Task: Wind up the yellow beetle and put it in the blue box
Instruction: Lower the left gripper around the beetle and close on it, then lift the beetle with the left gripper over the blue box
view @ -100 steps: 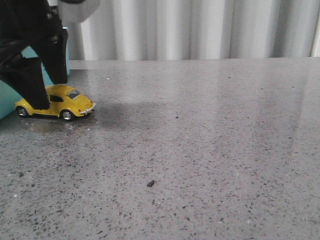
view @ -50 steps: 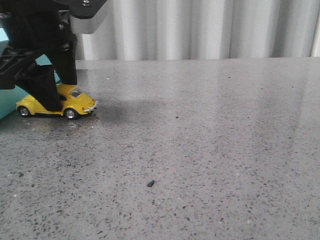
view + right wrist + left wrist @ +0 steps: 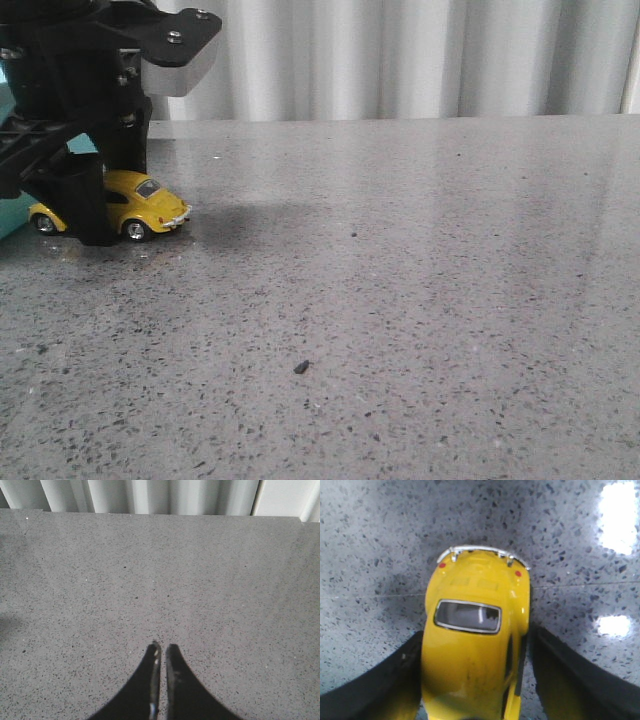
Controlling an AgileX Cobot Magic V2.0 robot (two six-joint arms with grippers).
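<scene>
— Where's the left arm?
— Down at the table's far left edge, its left gripper [image 3: 95, 215] lowered upright, one finger on each side of the yellow beetle [image 3: 472, 645].
— Clamped on it?
— Probably touching; the wrist view blurs the contact.
— And the right gripper [image 3: 161, 652]?
— Above bare table, fingertips nearly together, holding nothing.
</scene>
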